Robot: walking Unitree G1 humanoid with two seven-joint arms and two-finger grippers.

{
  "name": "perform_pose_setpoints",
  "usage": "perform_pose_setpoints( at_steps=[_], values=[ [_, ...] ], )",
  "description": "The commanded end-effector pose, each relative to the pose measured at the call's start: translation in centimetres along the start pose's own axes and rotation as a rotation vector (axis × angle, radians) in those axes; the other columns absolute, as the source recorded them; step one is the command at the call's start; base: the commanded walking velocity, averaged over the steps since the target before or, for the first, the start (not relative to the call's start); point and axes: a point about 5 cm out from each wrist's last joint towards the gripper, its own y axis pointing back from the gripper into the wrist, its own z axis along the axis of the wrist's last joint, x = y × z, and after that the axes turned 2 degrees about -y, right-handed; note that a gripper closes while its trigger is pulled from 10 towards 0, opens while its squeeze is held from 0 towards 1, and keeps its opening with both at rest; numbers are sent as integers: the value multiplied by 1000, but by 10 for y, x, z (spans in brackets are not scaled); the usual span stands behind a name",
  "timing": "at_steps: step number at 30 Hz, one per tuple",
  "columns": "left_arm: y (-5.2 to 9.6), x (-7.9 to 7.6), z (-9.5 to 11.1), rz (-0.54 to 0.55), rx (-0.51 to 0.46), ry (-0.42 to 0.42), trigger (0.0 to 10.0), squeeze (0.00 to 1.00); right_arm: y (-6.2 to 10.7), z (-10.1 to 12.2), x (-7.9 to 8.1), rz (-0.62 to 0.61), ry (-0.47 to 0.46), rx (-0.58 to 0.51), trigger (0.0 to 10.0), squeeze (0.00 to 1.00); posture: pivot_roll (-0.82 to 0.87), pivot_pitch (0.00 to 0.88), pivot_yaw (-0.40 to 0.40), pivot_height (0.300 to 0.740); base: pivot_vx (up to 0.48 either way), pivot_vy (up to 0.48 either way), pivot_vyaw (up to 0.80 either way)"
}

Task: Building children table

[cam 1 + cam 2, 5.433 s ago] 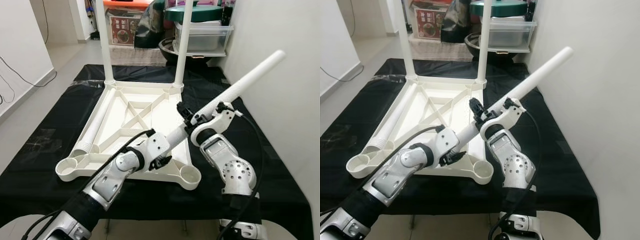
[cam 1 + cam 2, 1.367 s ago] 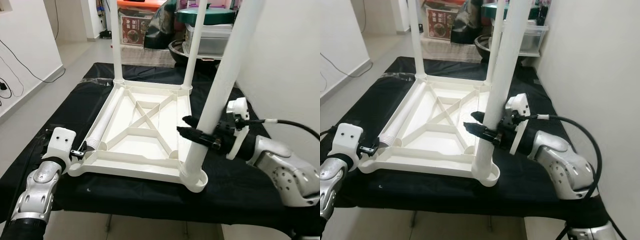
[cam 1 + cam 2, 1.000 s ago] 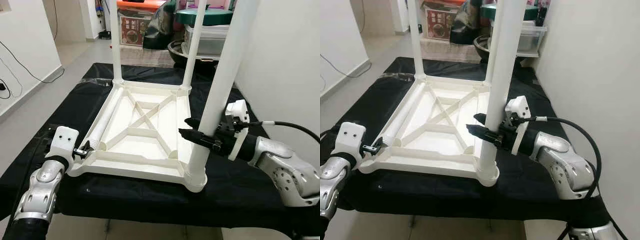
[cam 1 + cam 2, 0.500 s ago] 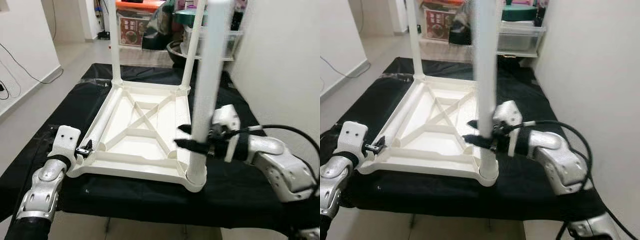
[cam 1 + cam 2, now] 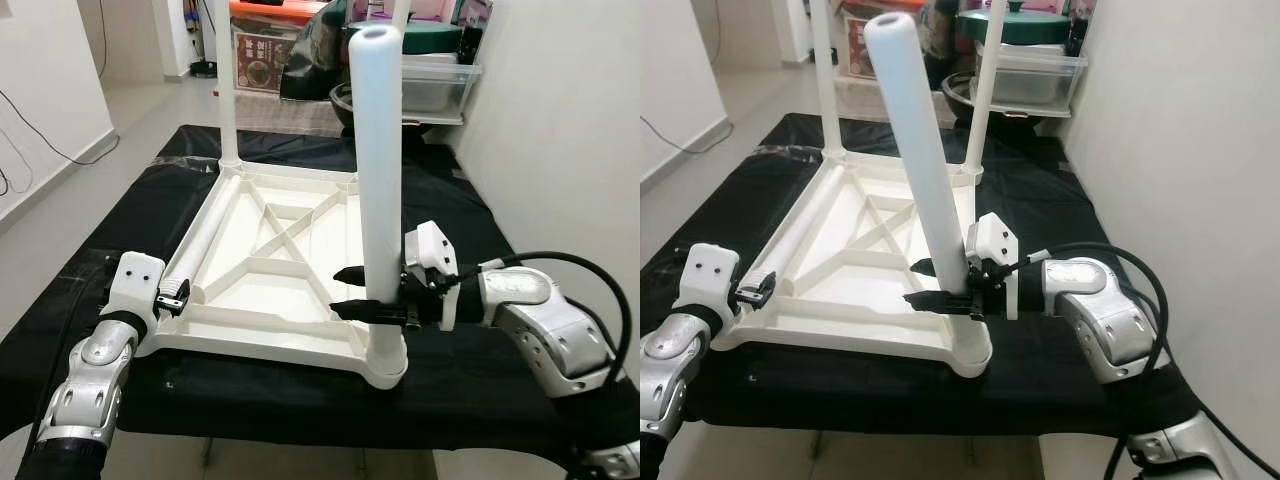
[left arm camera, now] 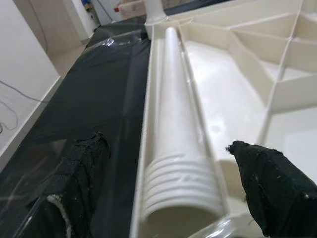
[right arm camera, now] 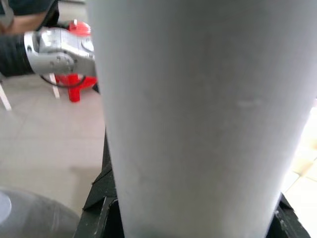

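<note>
Black-draped surface bearing the inverted tabletop: two far legs fitted, third leg upright in the near-right socket, clamped by the right hand (left hand open beside the unfitted fourth leg).

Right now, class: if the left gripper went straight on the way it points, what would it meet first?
The left gripper points at the ribbed end of the loose table leg lying in the upturned white tabletop; it would probably meet that first, though depth is unclear.
</note>
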Motion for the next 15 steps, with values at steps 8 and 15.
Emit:
perform_pose_setpoints(
  at_steps=[8, 15],
  values=[
    [2, -2, -5, 0, 21, 29, 10000, 0, -2, -31, -4, -218, -145, -47, 0, 0, 122, 0, -113, 740, 0, 0, 0],
    [3, -1, -6, 15, 25, 32, 10000, 0, 4, -77, -9, -885, -329, 50, 0, 0, 116, 0, -110, 740, 0, 0, 0]
  ],
)
